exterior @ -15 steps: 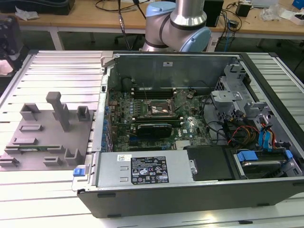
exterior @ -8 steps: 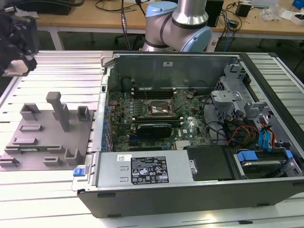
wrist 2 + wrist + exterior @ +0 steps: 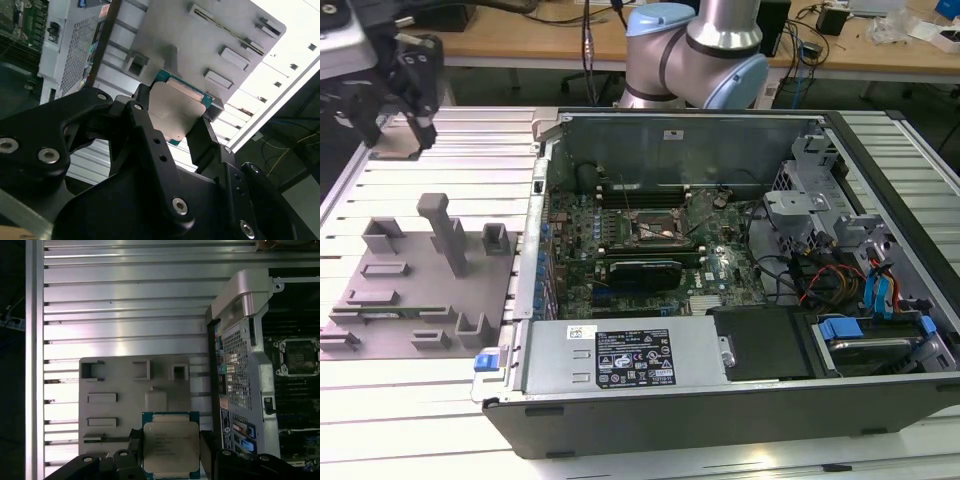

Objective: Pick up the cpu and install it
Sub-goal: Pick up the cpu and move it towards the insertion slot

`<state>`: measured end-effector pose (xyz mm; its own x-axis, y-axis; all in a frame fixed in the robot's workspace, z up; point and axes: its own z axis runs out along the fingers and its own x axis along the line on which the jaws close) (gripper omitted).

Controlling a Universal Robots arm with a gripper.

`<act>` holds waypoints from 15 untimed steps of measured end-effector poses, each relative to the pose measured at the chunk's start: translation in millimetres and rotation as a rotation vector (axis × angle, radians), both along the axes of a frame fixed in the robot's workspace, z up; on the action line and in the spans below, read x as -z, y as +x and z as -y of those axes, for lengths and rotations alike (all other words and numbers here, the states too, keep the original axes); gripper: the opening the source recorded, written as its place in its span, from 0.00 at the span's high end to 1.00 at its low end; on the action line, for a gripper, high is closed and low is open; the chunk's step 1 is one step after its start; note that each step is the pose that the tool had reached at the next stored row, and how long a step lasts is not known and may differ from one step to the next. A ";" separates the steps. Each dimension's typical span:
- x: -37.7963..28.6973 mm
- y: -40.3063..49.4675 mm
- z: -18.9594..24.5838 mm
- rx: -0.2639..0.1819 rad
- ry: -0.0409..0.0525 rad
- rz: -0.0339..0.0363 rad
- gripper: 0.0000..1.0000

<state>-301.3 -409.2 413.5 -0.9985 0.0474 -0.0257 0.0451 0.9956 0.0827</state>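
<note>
The cpu [image 3: 170, 442], a flat square chip with a silvery top and a green rim, sits between my black fingers [image 3: 134, 440]. My gripper [image 3: 171, 446] is shut on it. In the second wrist view the cpu [image 3: 177, 107] shows clamped on two sides, held in the air over the grey fixture plate [image 3: 200, 40]. The exterior view has my gripper [image 3: 400, 120] high at its far left, above the slatted table and behind the fixture plate [image 3: 410, 290]. The motherboard socket [image 3: 655, 232] lies uncovered inside the computer case, well towards the exterior view's right of the gripper.
The case's metal side wall [image 3: 535, 230] stands between the fixture plate and the motherboard. A power supply [image 3: 620, 355] fills the case's front; drive cages and cables [image 3: 850, 260] fill its right side. Upright posts [image 3: 445, 235] rise from the fixture plate.
</note>
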 end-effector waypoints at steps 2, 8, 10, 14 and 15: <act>0.0 7.3 -0.1 0.000 0.0001 0.0001 0.46; 0.0 33.7 -0.1 0.000 0.0000 0.0000 0.46; 0.0 41.1 0.0 0.000 0.0000 0.0000 0.46; 0.0 57.5 -0.1 0.000 0.0000 0.0000 0.46; 0.0 63.8 0.0 0.000 0.0000 0.0000 0.46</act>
<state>-237.5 -409.2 413.5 -0.9985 0.0475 -0.0257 0.0453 0.9955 0.0827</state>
